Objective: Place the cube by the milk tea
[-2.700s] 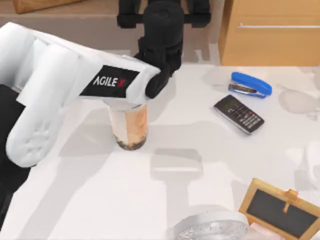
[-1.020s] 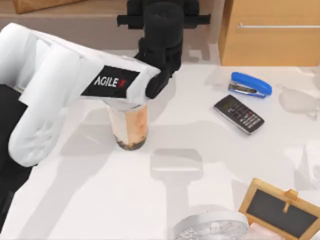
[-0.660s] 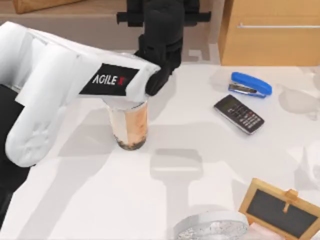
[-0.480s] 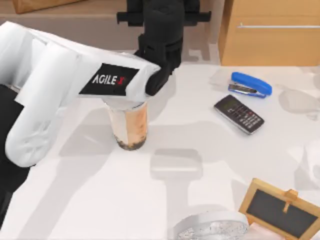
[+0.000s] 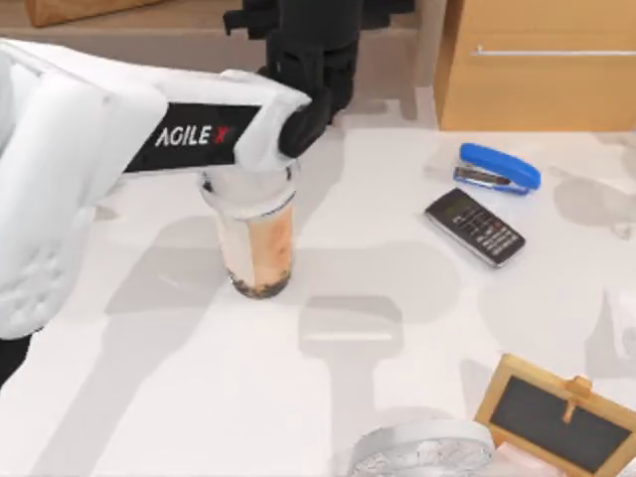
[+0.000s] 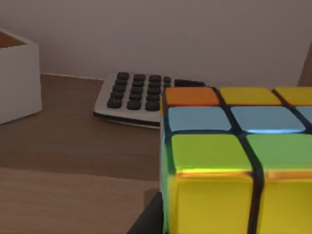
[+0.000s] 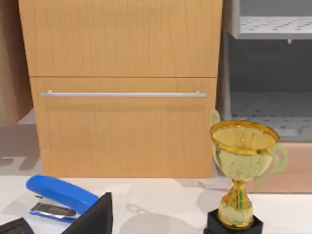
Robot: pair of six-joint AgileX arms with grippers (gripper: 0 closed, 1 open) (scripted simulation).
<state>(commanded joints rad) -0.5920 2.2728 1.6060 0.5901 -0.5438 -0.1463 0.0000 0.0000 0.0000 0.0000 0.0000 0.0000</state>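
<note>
The left gripper (image 5: 313, 45) sits at about twelve o'clock on the top view, past the table's far edge, and in the left wrist view the cube (image 6: 239, 161) looms right in front of its camera with a dark finger edge against its lower corner, so I judge the fingers are closed around the cube, though the pads themselves are hidden. The cube hangs above a brown wooden surface with a calculator (image 6: 141, 97) and a white box (image 6: 17, 80) farther off. The main risk is the arm itself: its white forearm crosses directly over the rim of the milk tea (image 5: 256, 243), which stands at about nine to ten o'clock from the table's middle, so bringing the cube down beside the cup could clip the rim and tip it. A release from height could also let the cube bounce or roll away from the cup. Toward three o'clock lie a stapler (image 5: 497, 169) and a phone (image 5: 475, 227), with a small chalkboard (image 5: 556, 417) at four o'clock. I cannot tell the right gripper's state; its wrist view faces a drawer cabinet (image 7: 122, 87) and a gold trophy (image 7: 241, 170).
</note>
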